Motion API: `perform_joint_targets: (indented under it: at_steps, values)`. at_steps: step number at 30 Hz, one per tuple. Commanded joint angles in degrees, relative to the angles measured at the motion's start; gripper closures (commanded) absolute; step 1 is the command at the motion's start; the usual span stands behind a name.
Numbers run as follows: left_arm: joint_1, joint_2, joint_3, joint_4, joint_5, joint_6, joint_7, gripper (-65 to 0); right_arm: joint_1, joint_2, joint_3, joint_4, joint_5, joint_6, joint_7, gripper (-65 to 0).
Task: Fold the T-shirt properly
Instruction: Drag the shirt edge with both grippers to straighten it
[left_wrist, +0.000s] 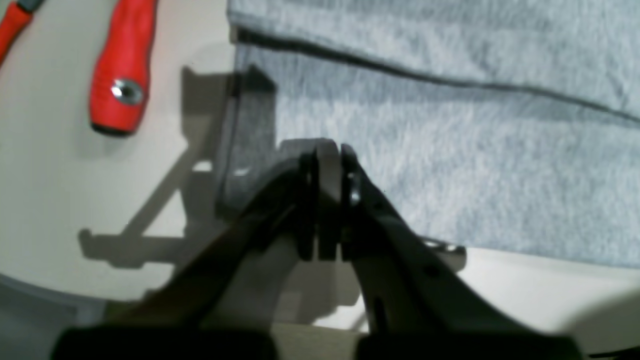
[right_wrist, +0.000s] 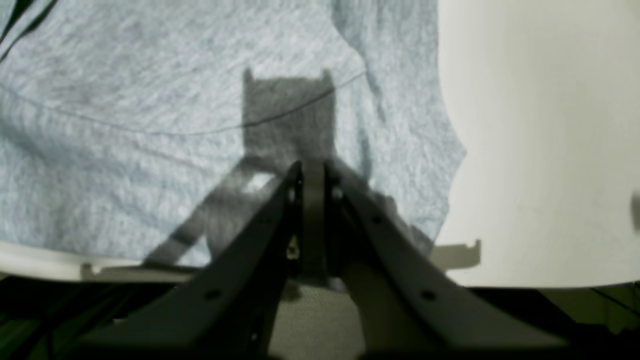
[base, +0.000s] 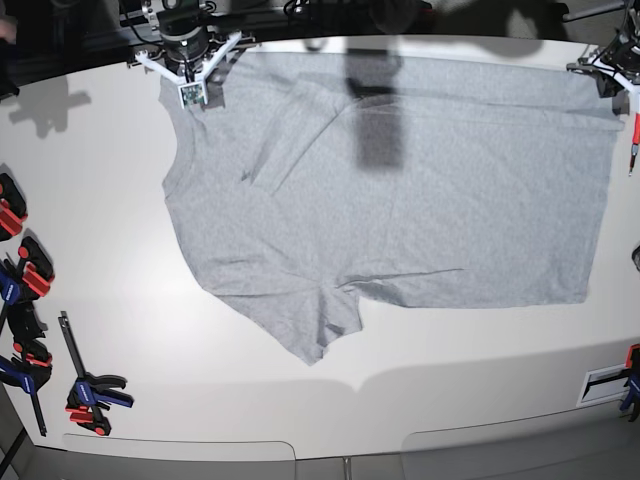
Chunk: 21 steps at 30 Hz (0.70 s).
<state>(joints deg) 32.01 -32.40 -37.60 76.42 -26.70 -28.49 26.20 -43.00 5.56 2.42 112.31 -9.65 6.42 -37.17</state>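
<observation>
T-shirt (base: 400, 200) of heather-grey cotton, creased, 1 pointed sleeve (base: 312, 325)

Clamps (base: 97, 392) along the table's edge

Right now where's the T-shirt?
In the base view, the T-shirt lies across the middle of the table, with clamps beyond its left side.

Left gripper (left_wrist: 327, 150): matte black, slim straight fingers, angular linkage widening behind tips; small round screw heads beside finger bases. Right gripper (right_wrist: 312, 172): same black build, narrow fingers, screw heads flanking them, broad dark housing behind, details blurred. Markings unreadable.
</observation>
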Motion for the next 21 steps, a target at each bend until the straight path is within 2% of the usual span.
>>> perform_joint_targets:
  at_steps: [1, 9, 21]
  values:
    - [0.2, -1.2, -0.6, 0.0, -0.3, 0.2, -0.3, 0.0, -0.3, 0.2, 0.3, 0.8, -0.4, -0.2, 0.7, 0.0]
    - [0.4, -1.2, -0.6, -4.6, -0.3, 0.3, -0.1, 0.0, -0.2, 0.2, 0.2, 0.8, -0.2, -0.2, 0.7, 0.0]
    - [1.5, -0.8, -0.6, -4.6, -0.9, 0.2, 1.2, 0.0, 1.0, 0.2, 0.2, 0.8, -0.3, -0.2, 0.7, 0.0]
